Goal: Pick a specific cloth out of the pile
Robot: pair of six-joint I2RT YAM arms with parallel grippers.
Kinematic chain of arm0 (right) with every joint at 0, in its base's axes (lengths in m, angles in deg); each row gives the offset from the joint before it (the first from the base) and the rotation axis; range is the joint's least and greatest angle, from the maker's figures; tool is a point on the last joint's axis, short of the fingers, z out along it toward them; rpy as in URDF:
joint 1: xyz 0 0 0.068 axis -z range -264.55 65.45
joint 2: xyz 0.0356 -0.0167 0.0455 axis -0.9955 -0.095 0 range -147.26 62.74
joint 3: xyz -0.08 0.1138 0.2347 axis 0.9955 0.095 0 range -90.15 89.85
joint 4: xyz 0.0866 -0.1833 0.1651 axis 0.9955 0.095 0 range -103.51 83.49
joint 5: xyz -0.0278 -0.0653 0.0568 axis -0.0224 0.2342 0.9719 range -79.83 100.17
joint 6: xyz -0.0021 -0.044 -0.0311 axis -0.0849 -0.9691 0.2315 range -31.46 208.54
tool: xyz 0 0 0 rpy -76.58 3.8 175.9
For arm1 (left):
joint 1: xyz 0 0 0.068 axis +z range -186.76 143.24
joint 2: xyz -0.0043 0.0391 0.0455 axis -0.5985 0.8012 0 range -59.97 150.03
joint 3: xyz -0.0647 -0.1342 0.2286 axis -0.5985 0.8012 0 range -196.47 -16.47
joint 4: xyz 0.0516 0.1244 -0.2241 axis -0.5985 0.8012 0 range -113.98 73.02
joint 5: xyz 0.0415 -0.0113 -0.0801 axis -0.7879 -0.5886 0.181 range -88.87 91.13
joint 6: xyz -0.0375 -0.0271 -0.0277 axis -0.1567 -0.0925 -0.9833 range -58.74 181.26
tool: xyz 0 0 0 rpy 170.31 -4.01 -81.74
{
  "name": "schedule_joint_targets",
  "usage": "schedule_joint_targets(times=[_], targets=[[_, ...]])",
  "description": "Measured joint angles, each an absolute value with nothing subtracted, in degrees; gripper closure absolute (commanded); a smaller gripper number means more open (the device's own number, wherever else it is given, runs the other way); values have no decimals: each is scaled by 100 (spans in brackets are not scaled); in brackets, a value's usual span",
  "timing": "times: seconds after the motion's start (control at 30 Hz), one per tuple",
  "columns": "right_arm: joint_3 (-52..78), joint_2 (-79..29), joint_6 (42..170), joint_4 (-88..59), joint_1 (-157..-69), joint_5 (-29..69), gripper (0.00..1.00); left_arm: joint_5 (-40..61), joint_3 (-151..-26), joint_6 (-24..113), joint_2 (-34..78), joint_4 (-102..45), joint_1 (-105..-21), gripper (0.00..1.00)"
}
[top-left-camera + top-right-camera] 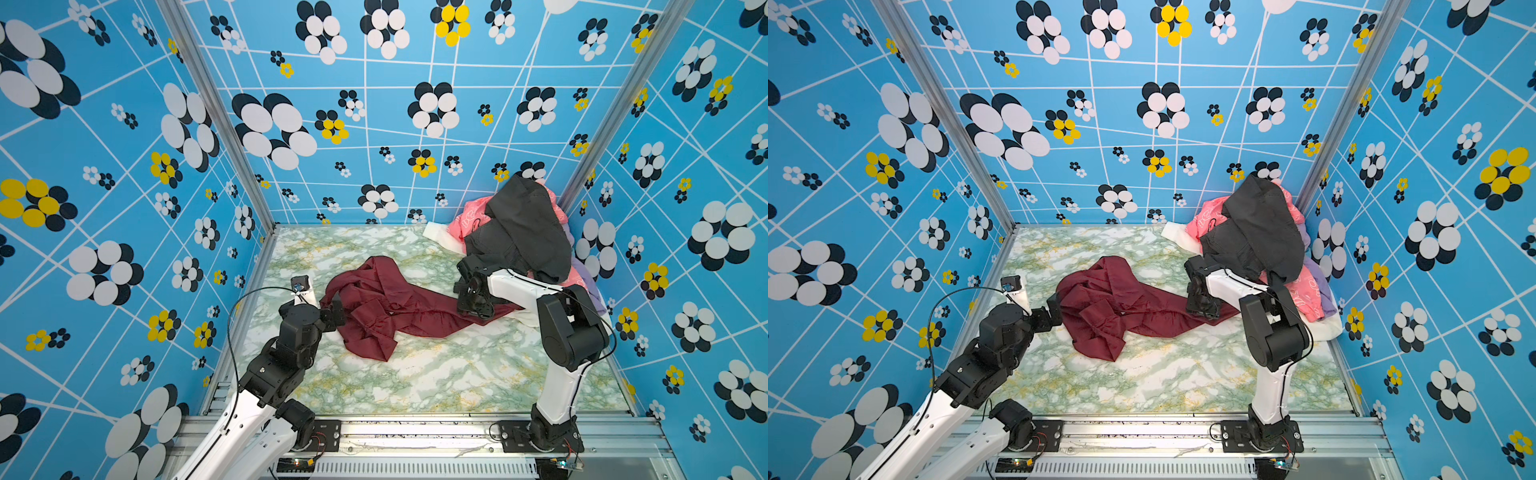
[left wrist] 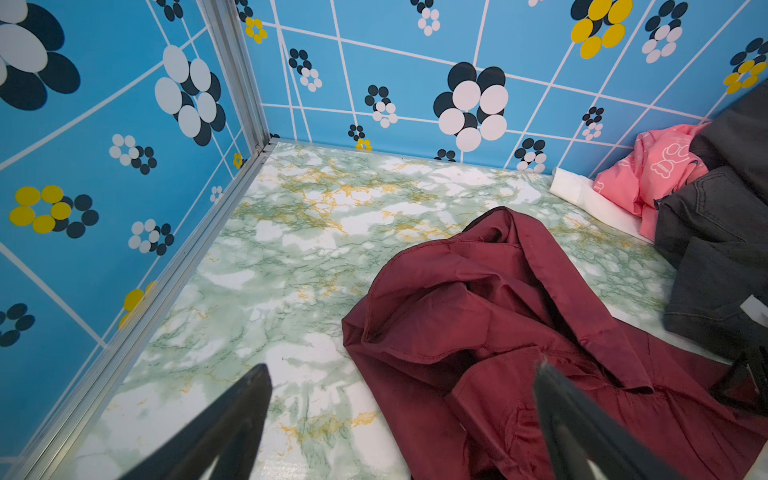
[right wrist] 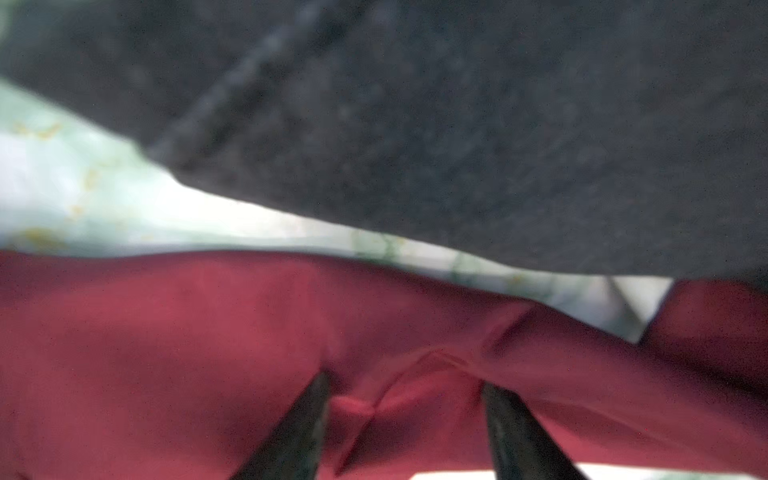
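Snag risk: maroon shirt (image 1: 386,307) lay mid-worktop (image 1: 415,374), its tail reaching toward 3 o'clock, close beside the pile (image 1: 523,224) at 1 o'clock. Right jaws stood part-open astride a thin fold, which could slip out, or they might catch the dark grey garment (image 3: 457,104). Left jaws stood wide and empty at 9 o'clock.

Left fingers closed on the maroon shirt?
No, in the left wrist view the left fingers stand wide apart, with bare table and the shirt edge showing between them, ungripped.
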State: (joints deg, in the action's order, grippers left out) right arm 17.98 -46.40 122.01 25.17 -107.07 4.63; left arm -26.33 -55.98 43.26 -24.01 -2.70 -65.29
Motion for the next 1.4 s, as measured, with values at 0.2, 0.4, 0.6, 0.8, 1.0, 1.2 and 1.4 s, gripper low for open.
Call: schedule_joint_targets(times=[0.2, 0.4, 0.6, 0.8, 1.0, 1.2, 1.4], targets=[[1748, -4688, 12234, 2500, -10805, 452, 93, -2655, -5598, 4326, -2416, -244, -6529, 1], [1754, -4686, 12247, 2476, -10805, 487, 100, -2679, -5598, 4328, -2493, -167, -6529, 1], [1791, -4550, 12247, 2478, -10875, 514, 100, -2697, -5598, 4326, -2508, -165, -6529, 1], [1570, -3693, 12241, 2613, -11253, 291, 100, -2697, -5598, 4326, -2508, -163, -6529, 1], [1004, -2802, 12206, 2607, -11479, 26, 100, -2699, -5598, 4326, -2547, -165, -6529, 1], [740, -2397, 12031, 2421, -11736, 0, 100, -2721, -5598, 4326, -2611, -163, -6529, 1], [263, -2400, 11732, 1962, -12143, 345, 100, -2740, -5598, 4326, -2711, -161, -6529, 1]])
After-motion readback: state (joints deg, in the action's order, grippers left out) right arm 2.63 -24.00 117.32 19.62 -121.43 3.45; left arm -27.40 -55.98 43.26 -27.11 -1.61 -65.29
